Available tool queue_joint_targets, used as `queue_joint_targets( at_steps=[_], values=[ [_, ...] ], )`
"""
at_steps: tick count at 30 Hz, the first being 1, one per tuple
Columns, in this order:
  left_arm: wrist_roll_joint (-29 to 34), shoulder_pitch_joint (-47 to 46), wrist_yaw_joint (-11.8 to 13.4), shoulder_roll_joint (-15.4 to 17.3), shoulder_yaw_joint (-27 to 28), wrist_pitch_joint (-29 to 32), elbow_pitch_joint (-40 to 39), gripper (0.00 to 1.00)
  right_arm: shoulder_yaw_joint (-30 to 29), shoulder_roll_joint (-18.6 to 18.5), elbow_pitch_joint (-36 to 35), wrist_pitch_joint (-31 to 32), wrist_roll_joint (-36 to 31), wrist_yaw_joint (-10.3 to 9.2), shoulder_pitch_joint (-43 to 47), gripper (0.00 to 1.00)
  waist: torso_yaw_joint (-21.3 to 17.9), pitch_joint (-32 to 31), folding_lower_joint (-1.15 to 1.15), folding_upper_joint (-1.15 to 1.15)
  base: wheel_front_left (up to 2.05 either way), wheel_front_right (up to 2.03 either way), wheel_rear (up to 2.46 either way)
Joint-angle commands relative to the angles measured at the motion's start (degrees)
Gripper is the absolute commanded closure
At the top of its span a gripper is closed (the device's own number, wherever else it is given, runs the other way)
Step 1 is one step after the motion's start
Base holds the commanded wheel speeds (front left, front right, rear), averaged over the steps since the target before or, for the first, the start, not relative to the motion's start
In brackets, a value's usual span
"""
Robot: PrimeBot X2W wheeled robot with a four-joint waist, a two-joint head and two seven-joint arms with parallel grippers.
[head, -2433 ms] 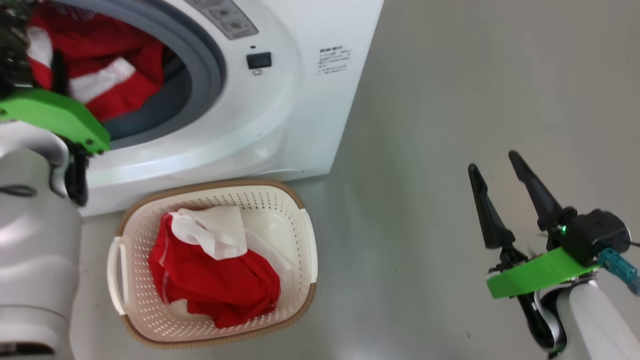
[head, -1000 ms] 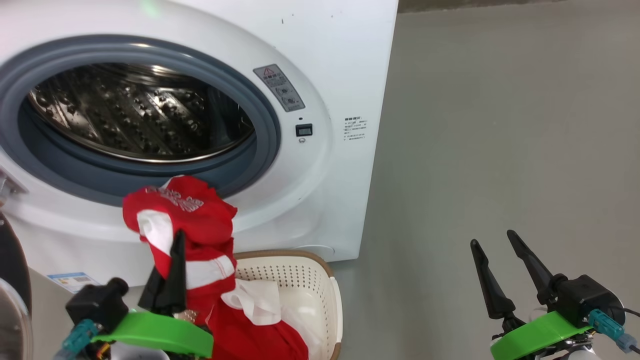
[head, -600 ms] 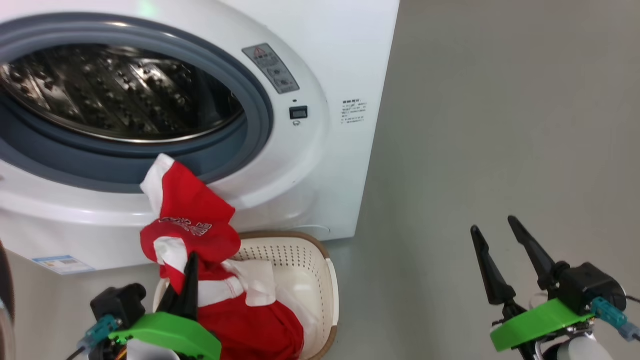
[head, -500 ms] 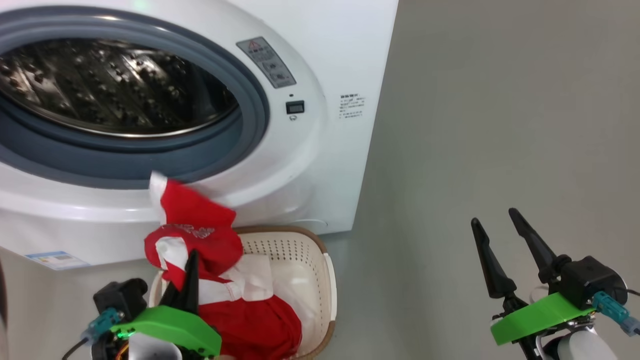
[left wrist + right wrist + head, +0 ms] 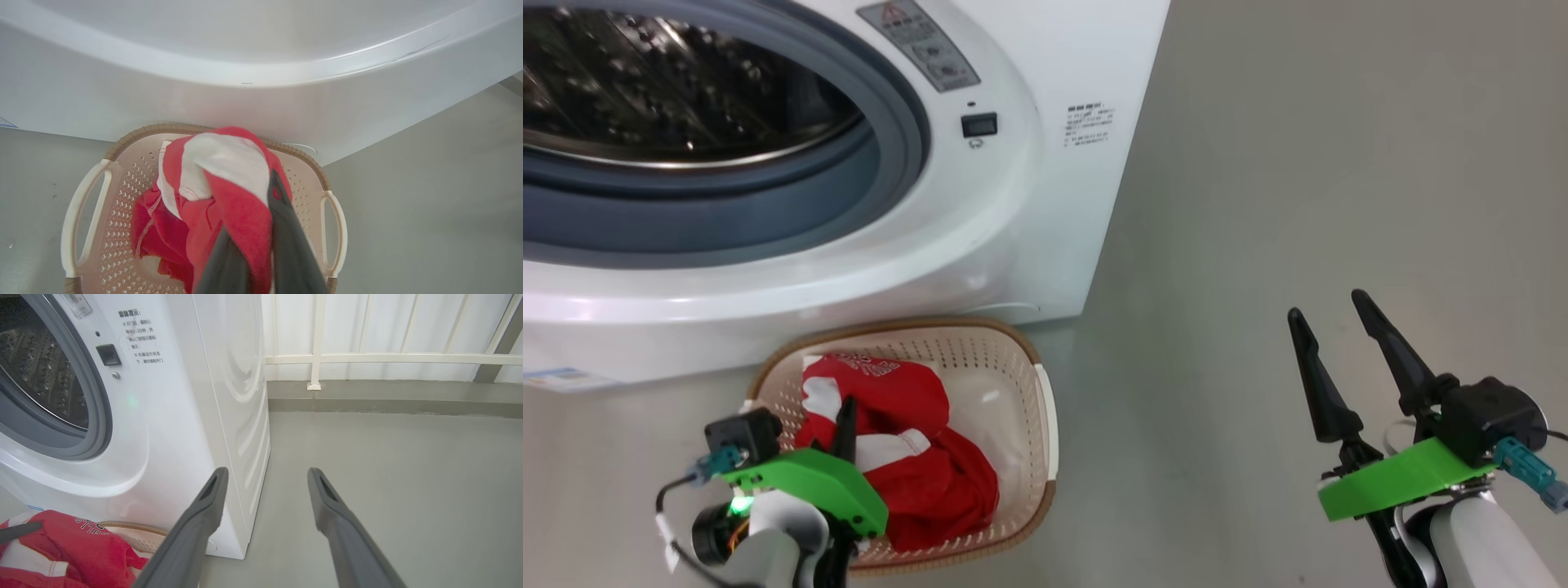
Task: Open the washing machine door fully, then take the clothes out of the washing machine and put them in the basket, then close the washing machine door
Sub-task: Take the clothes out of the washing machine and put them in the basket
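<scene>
- I am working in a laundry corner, likely a home's balcony or utility space.
- A white front-loading washing machine (image 5: pixel 1045 229) stands before me, its perforated steel drum (image 5: pixel 645 82) in view.
- A plastic basket (image 5: pixel 915 324) holding red clothes (image 5: pixel 931 482) sits at its foot.
- The bare grey floor (image 5: pixel 408 477) ends at a low kerb (image 5: pixel 388 396) below a pale railed wall (image 5: pixel 429 326).
</scene>
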Motion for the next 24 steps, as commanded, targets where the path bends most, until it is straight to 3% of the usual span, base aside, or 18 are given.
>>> queue_joint_targets(
  at_steps=[1,8,15,16,18,19,24],
  values=[
    [-0.15,-1.62,-0.63,0.80,1.13,-0.76,0.62,1.00,1.20,-0.56,-1.39,-0.36,0.17,0.02,-1.07,0.00,-0.50,2.28,0.00,0.00,0.00,0.00,0.00],
    [-1.58,-8.72,-1.99,0.78,-0.65,1.61,13.25,1.00,1.87,-0.37,-1.34,-0.36,0.31,0.02,-3.19,0.00,-1.21,5.71,0.00,0.00,0.00,0.00,0.00],
    [-4.16,-13.61,-2.81,0.77,-2.76,3.00,20.21,1.00,2.97,-0.08,-1.20,-0.36,0.61,0.02,-5.27,0.00,-2.30,8.69,0.00,0.00,0.00,0.00,0.00],
    [-4.32,-14.14,-2.74,0.77,-2.92,2.95,20.87,0.89,3.10,-0.05,-1.19,-0.36,0.63,0.02,-5.50,0.00,-2.44,9.02,0.00,0.00,0.00,0.00,0.00],
    [-4.91,-15.01,-2.75,0.77,-3.28,3.18,21.81,0.44,3.18,-0.04,-1.17,-0.36,0.70,0.02,-5.90,0.00,-2.57,9.47,0.00,0.00,0.00,0.00,0.00],
    [-5.22,-15.34,-2.80,0.77,-3.55,3.33,22.13,0.00,3.17,-0.07,-1.12,-0.36,0.74,0.02,-6.01,0.00,-2.58,9.60,0.00,0.00,0.00,0.00,0.00],
    [-6.24,-16.12,-2.98,0.77,-5.31,2.42,22.99,0.00,2.83,0.06,-0.76,-0.36,0.70,0.02,-5.89,0.00,-2.15,9.26,0.00,0.00,0.00,0.00,0.00]
  ],
)
